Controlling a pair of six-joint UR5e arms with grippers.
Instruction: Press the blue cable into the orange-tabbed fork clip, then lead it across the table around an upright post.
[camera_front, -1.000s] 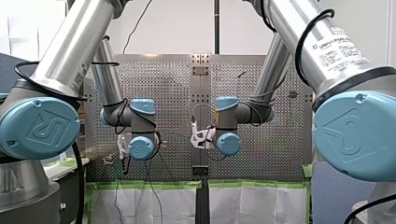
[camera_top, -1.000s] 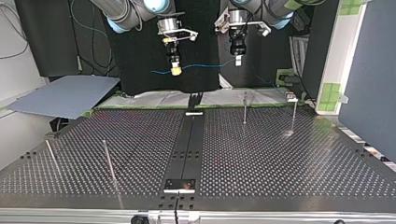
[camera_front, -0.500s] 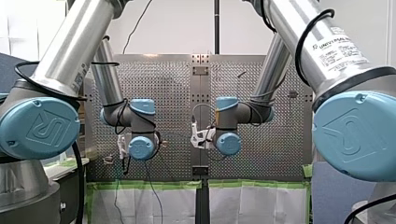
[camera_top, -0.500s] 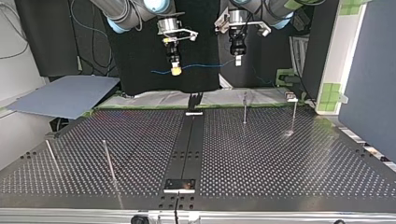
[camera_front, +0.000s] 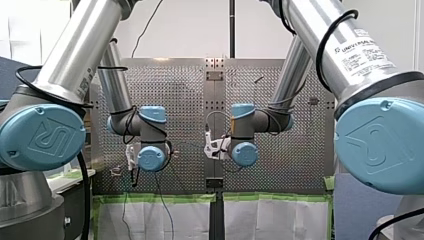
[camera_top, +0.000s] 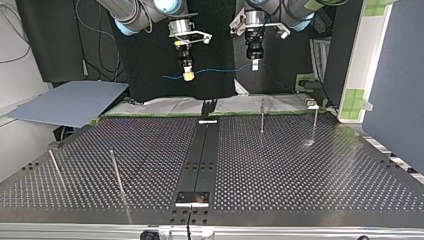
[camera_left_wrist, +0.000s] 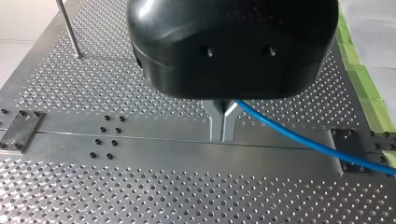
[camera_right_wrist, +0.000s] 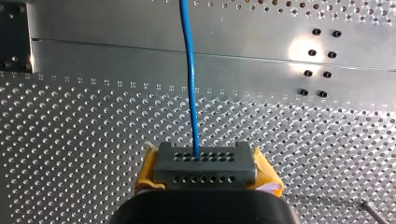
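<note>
1. Blue cable (camera_top: 220, 70) hangs above the perforated table (camera_top: 280, 165), strung between both grippers.
2. Left gripper (camera_left_wrist: 223, 116) pinches it between closed metal fingers.
3. Right gripper (camera_right_wrist: 201, 158) clamps it between yellow pads.

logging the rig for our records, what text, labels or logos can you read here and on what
"UNIVERSAL ROBOTS": white label on my right arm, front view.
Smaller lines on that label: too blurred to read.
Blue joint caps: embossed logo, letters unclear.
Other views: none.
</note>
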